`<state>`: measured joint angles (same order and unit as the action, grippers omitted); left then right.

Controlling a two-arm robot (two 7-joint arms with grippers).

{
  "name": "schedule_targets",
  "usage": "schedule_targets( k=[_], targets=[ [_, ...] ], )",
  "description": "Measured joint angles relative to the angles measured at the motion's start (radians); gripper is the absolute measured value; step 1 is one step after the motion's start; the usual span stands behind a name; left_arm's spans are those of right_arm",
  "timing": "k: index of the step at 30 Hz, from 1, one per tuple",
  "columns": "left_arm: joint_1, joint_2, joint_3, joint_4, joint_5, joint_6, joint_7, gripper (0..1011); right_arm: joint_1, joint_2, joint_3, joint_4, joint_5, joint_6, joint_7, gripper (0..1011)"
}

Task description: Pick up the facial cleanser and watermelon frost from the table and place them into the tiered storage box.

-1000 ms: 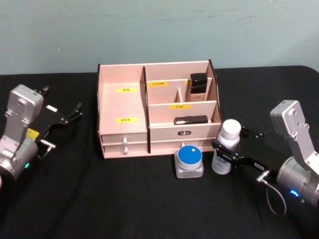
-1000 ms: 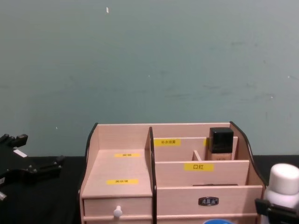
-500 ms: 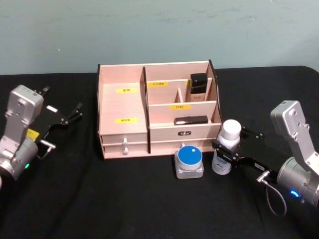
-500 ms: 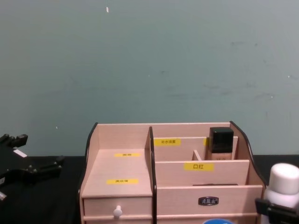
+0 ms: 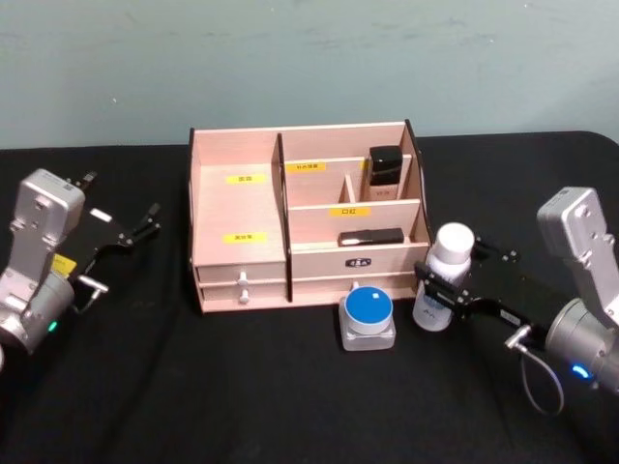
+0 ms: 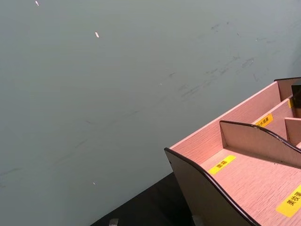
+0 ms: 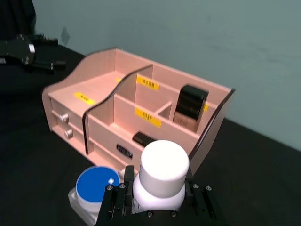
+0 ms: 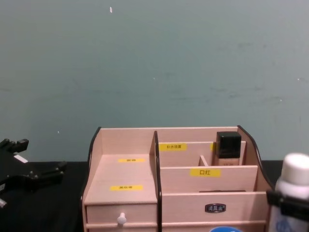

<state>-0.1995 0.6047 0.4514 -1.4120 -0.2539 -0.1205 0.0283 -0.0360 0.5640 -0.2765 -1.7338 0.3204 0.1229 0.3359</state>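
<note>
Since the facial cleanser (image 5: 451, 253) is clamped upright in the right gripper (image 5: 445, 290), gripped below its cap and just beside the front right corner of the tiered storage box (image 5: 218, 203), the step in hand is judged to be lift-and-carry into a compartment. Whether the bottle's base is clear of the black tabletop (image 5: 242, 396) cannot be told. Watermelon frost (image 5: 368, 307) is seen standing on the tabletop just in front of the box's drawers, just left of the bottle, not yet handled. Left gripper (image 5: 121, 203) is parked well left of the box, fingers spread, nothing held. Risks: the box's dark-edged right wall is very near the bottle, so a sideways swing started before enough height is gained could clip it and shove the box. A tall slim body is being held, so the lower end may pivot if anything is grazed. Back right compartment is taken by a black-capped beige bottle (image 5: 385, 169), the front one by a flat black item (image 5: 370, 233); a drop there would likely be blocked. The jar could be knocked if the bottle is dragged left low.
</note>
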Motion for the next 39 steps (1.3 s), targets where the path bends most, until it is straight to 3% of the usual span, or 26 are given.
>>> schedule_targets(
  k=[11,18,24,30,39],
  targets=[
    [0.000,0.000,0.000,0.000,0.000,0.000,0.000,1010,0.023,0.003,0.027,-0.099,-0.017,0.021,0.026,599],
    [0.000,0.000,0.000,0.000,0.000,0.000,0.000,1010,0.105,-0.020,-0.006,-0.126,-0.033,0.029,0.053,599],
    [0.000,0.000,0.000,0.000,0.000,0.000,0.000,1010,0.177,-0.054,-0.050,-0.097,-0.043,0.030,0.069,600],
    [0.000,0.000,0.000,0.000,0.000,0.000,0.000,1010,0.264,-0.101,-0.101,-0.024,-0.051,0.028,0.086,599],
    [0.000,0.000,0.000,0.000,0.000,0.000,0.000,1010,0.353,-0.153,-0.149,0.070,-0.061,0.020,0.098,599]
  ],
)
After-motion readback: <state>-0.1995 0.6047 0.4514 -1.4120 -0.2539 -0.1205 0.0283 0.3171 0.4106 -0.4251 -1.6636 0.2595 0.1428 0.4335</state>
